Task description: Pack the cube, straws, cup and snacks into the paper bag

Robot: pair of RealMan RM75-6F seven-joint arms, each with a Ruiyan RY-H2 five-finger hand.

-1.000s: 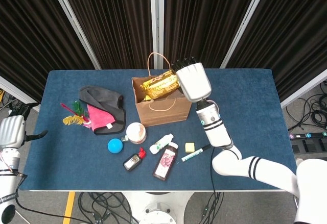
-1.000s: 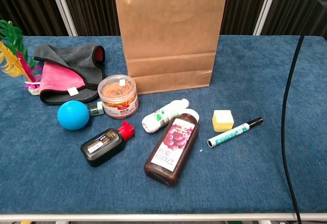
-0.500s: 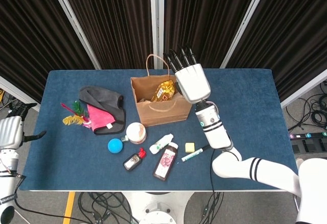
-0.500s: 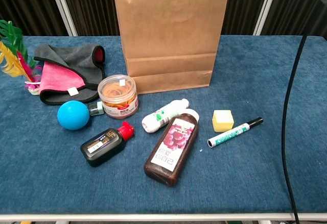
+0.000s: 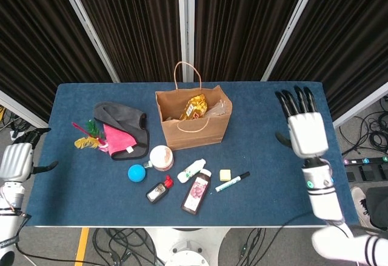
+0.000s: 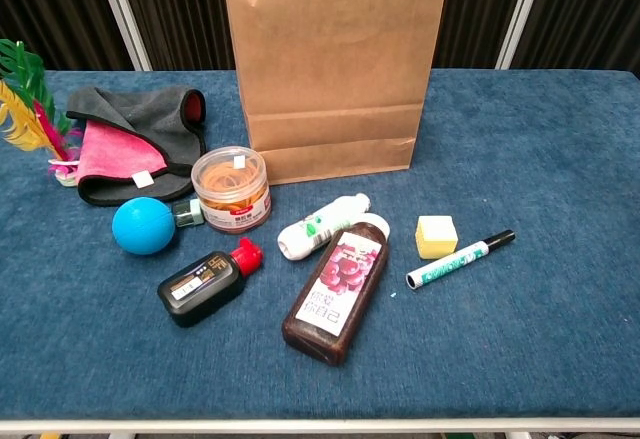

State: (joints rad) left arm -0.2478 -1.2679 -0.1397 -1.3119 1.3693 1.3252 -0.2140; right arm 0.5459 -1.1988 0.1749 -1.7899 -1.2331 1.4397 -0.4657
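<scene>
The brown paper bag (image 5: 193,126) stands open at the table's middle back; the chest view shows its front (image 6: 335,69). A gold snack pack (image 5: 195,107) lies inside it, with something clear and crinkled (image 5: 222,106) beside it. The small yellow cube (image 5: 225,174) (image 6: 436,235) lies on the blue cloth in front of the bag, next to a marker (image 5: 233,182) (image 6: 460,258). My right hand (image 5: 303,131) hovers over the table's right side, well away from the bag, fingers spread and holding nothing. My left hand (image 5: 16,162) hangs off the table's left edge, also empty.
In front of the bag lie a dark sauce bottle (image 6: 338,289), a white bottle (image 6: 322,226), a black ink bottle (image 6: 208,281), a blue ball (image 6: 143,225) and a jar of rubber bands (image 6: 231,188). A grey and pink cloth (image 5: 121,129) and feathers (image 5: 85,136) lie at the left.
My right hand let the gold snack pack drop into the bag, then drew away to the right. The left hand shifted slightly.
</scene>
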